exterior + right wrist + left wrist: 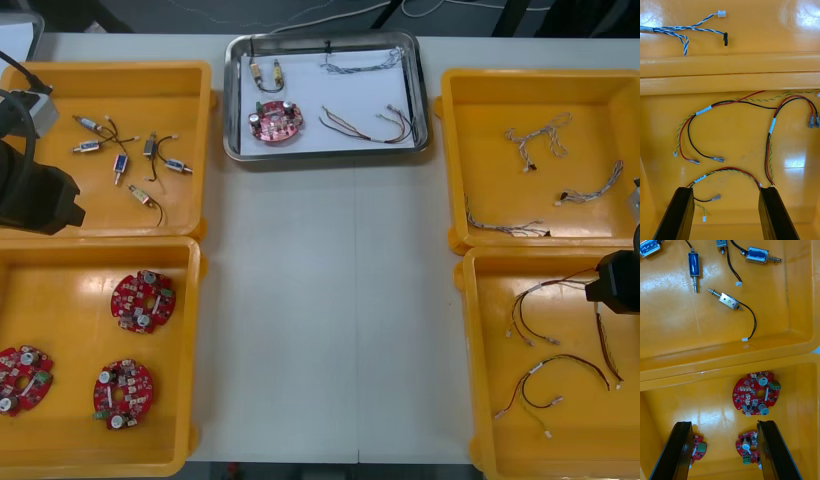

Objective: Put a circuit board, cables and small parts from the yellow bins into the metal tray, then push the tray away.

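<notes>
Far across table (320,300), metal tray (345,95) roughly crosswise.

Right gripper (725,191), its fingers (677,213) standing apart with nothing held, above the floor of a yellow bin (733,129). Three red, black and yellow cables lie loose in this bin: a short cable (727,170) arching between the fingertips, a long cable (730,103) beyond it, and a third cable (771,129) ending just beside one fingertip. Past the adjoining rims, a neighbouring bin (763,26) holds a twisted blue and white cable (673,30).
</notes>
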`<state>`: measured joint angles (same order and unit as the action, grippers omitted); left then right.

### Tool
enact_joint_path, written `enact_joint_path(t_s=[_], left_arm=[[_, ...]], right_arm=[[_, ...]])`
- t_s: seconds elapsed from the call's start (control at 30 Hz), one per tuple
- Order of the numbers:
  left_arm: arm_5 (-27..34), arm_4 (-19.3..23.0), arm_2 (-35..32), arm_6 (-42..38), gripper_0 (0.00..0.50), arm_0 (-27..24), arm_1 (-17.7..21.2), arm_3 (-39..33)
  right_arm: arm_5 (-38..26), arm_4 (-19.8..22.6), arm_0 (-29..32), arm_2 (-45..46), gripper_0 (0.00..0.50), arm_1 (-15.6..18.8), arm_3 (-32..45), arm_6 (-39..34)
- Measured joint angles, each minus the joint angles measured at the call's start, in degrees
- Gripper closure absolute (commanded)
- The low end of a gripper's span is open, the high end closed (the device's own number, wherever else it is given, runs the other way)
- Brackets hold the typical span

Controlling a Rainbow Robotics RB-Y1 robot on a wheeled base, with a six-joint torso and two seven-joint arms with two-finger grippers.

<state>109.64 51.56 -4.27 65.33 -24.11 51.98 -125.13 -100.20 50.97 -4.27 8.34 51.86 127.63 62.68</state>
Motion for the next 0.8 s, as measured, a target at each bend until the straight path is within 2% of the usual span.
enact_joint_path(t_s=[0.8], left_arm=[[0.00, 0.00, 0.00, 0.00, 0.000, 0.00, 0.00, 0.00]], right_arm=[[0.01, -0.04, 0.00, 0.00, 0.000, -0.03, 0.00, 0.00]])
